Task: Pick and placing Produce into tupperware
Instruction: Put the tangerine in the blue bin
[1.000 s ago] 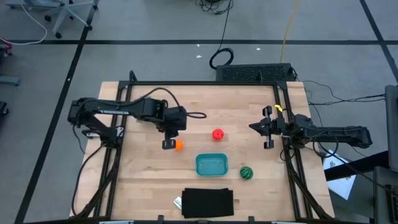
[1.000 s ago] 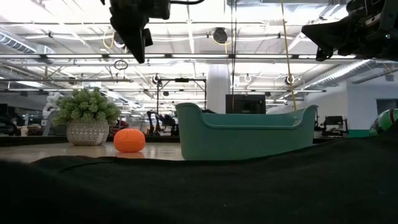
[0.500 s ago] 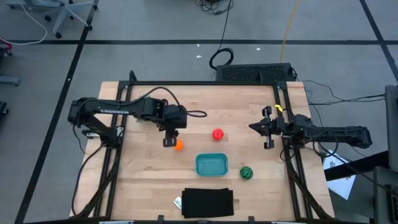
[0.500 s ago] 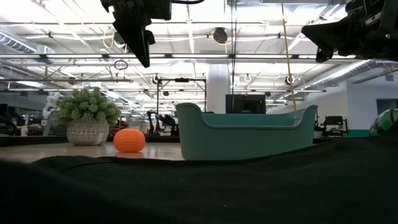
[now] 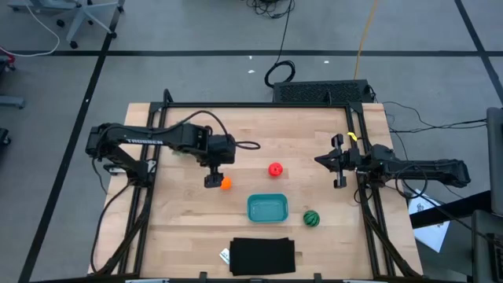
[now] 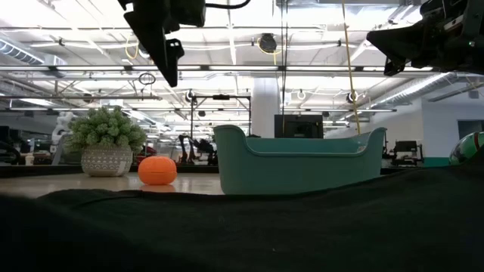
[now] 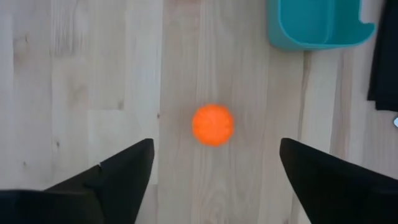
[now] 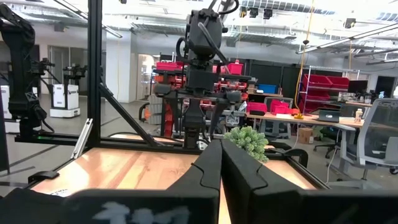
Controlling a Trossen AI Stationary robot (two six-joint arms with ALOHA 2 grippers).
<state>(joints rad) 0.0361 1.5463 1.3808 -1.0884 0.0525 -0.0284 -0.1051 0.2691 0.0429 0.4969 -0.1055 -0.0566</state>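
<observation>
The orange piece [image 5: 225,184] rests on the wooden table left of the middle; it also shows in the left wrist view [image 7: 212,124] and the low view [image 6: 157,170]. My left gripper [image 5: 213,181] is open and hangs above it, a finger [image 7: 124,174] on either side, touching nothing. The red piece [image 5: 274,169] lies mid-table. The striped green piece [image 5: 312,218] lies right of the teal tub [image 5: 267,208], which stands empty. My right gripper [image 5: 338,170] is shut and waits in the air at the table's right edge.
A black flat rectangle [image 5: 262,256] lies at the near edge, in front of the tub. A bushy green plant in a pot [image 6: 106,147] stands at the far left behind my left arm. Black frame rails run along the table's sides.
My left gripper has opened above the orange piece, which lies where it was.
</observation>
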